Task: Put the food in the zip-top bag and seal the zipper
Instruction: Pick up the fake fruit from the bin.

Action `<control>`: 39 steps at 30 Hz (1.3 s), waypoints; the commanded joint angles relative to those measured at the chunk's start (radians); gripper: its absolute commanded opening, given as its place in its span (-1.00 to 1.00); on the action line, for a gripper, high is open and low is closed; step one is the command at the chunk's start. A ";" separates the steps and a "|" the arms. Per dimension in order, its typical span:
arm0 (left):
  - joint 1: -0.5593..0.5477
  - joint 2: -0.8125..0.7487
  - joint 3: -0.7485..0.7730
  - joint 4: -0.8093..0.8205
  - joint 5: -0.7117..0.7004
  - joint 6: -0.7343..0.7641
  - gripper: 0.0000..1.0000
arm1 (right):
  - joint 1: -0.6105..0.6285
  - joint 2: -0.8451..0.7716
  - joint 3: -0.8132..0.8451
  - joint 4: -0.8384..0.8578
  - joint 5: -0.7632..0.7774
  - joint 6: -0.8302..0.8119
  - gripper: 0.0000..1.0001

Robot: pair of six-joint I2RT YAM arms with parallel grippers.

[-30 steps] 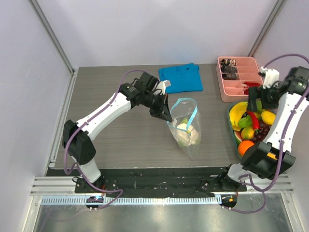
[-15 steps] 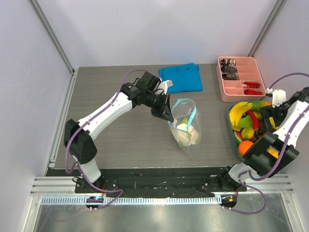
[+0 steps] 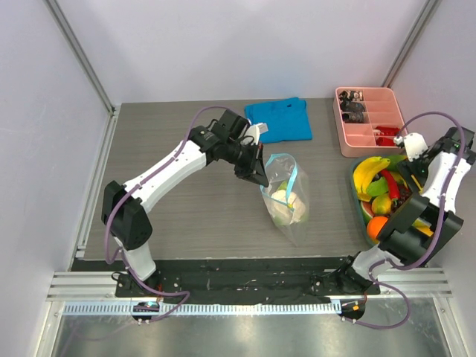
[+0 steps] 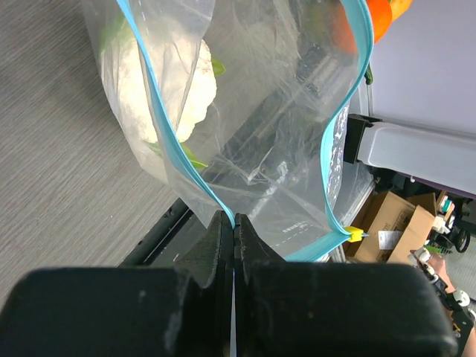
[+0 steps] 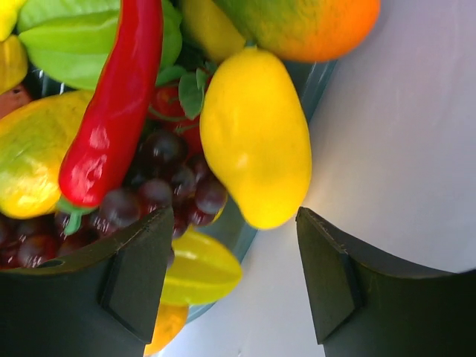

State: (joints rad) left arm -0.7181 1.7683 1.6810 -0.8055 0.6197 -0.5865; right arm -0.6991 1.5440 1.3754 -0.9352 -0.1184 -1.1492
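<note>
The clear zip-top bag (image 3: 287, 199) stands on the table with its mouth open, and a white cauliflower (image 4: 175, 83) lies inside it. My left gripper (image 3: 258, 177) is shut on the near side of the light-blue zipper (image 4: 165, 141) and holds the rim up. More food is heaped in a bowl (image 3: 364, 216) at the right: bananas (image 3: 366, 175), an orange (image 3: 378, 225), a red chili (image 5: 111, 111), dark grapes (image 5: 163, 186) and a yellow fruit (image 5: 256, 134). My right gripper (image 5: 232, 223) is open and empty just above the yellow fruit, at the bowl's right side (image 3: 411, 172).
A blue folded cloth (image 3: 279, 119) lies at the back, behind the bag. A pink compartment tray (image 3: 368, 119) with small dark and red bits sits at the back right, just behind the bowl. The right wall stands close beside the bowl.
My right arm swung out to the right and its open gripper now hangs over the bowl's right side. My left gripper still holds the bag rim and has shifted slightly.
</note>
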 commanded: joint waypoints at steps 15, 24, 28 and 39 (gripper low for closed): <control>-0.003 -0.004 0.031 0.014 0.031 0.031 -1.00 | 0.069 0.071 -0.079 0.243 0.160 -0.083 0.56; -0.003 0.003 0.036 0.011 0.035 0.033 -0.99 | 0.078 0.119 -0.085 0.243 0.174 -0.087 0.63; -0.003 0.002 0.034 0.011 0.037 0.036 -0.99 | 0.078 0.133 -0.084 0.243 0.178 -0.084 0.52; -0.003 -0.006 0.045 0.011 0.032 0.042 -0.99 | 0.104 0.015 -0.021 0.095 0.088 -0.023 -0.22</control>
State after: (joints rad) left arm -0.7181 1.7725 1.6817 -0.8055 0.6300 -0.5659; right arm -0.6147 1.6588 1.2922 -0.7403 0.0326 -1.2175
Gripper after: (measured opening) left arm 0.015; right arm 0.663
